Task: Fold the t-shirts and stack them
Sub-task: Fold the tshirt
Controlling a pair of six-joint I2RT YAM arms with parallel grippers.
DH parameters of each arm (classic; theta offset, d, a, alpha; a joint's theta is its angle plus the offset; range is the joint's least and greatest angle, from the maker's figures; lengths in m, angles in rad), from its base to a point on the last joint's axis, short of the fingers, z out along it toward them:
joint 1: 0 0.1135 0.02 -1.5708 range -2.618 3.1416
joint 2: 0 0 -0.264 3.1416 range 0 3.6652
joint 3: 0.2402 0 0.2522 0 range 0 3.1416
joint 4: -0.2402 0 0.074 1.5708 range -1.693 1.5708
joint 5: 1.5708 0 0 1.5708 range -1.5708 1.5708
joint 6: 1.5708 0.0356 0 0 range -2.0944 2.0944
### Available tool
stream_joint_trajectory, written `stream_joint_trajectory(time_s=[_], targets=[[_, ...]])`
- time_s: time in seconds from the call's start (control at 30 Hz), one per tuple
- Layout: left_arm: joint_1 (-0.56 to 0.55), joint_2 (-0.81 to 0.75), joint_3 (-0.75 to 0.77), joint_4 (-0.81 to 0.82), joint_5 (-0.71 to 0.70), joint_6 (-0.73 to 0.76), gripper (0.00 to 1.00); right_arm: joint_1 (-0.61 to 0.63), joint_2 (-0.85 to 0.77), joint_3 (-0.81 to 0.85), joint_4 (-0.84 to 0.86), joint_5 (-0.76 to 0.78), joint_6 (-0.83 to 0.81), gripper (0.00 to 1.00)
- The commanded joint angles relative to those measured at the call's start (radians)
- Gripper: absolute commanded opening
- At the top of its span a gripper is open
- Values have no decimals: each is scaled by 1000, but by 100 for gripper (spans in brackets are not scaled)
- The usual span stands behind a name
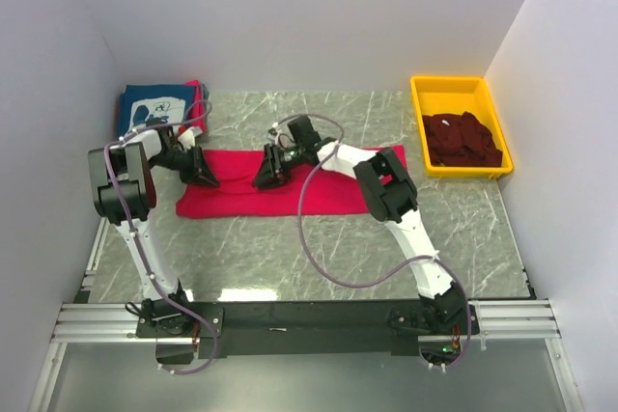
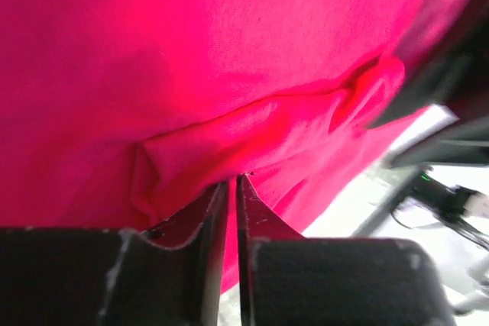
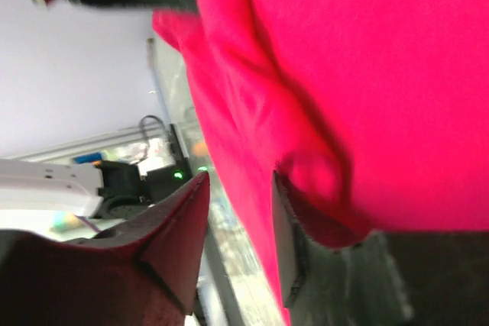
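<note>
A bright red t-shirt [image 1: 319, 185] lies as a long folded strip across the middle of the table. My left gripper [image 1: 204, 174] sits at the strip's left end. In the left wrist view the left gripper [image 2: 233, 178] is shut on a pinched fold of the red t-shirt [image 2: 229, 51]. My right gripper [image 1: 266, 172] rests on the strip near its middle. In the right wrist view the right gripper [image 3: 239, 181] is open, with the edge of the red cloth [image 3: 367, 74] running between its jaws. A folded navy t-shirt [image 1: 154, 111] with white print lies at the back left on a red one [image 1: 197, 94].
A yellow bin [image 1: 454, 87] at the back right holds dark maroon t-shirts [image 1: 463, 140]. White walls close in the back and both sides. The marble table [image 1: 290, 258] lies in front of the strip.
</note>
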Motion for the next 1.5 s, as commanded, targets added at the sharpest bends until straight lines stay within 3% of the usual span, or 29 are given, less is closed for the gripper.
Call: stream_joint_trajectory(time_s=[0.0,0.13,0.3,0.4,0.57,0.87,1.07,1.27,1.37,1.4,1.47], targets=[[8,-15,111,-12,-110,63,16,-69,-168,50,-180,33,-212,48],[-35,-185,122,-75,-238,129,25,-170,-349,23,-616,152,-616,48],[-115,-304,49,-108,-395,132,19,-320,-442,-85,-921,318,-884,45],[-155,-344,-37,-82,-479,100,12,-371,-481,-174,-983,482,-975,41],[-208,-326,-121,-57,-596,57,7,-402,-469,-188,-1020,687,-1035,39],[-254,-231,-138,-7,-663,43,2,-377,-331,-155,-1028,909,-1081,35],[-254,-113,-105,21,-682,47,1,-299,-336,-332,-1018,989,-1105,34],[-268,51,137,-8,-642,61,1,-158,-467,-591,-989,898,-1099,33],[-319,210,415,-95,-625,73,1,4,-575,-706,-997,814,-1110,34],[-333,282,570,-118,-605,86,1,47,-628,-732,-1005,788,-1115,34],[-374,359,721,-163,-567,87,1,176,-693,-696,-1018,704,-1116,36]])
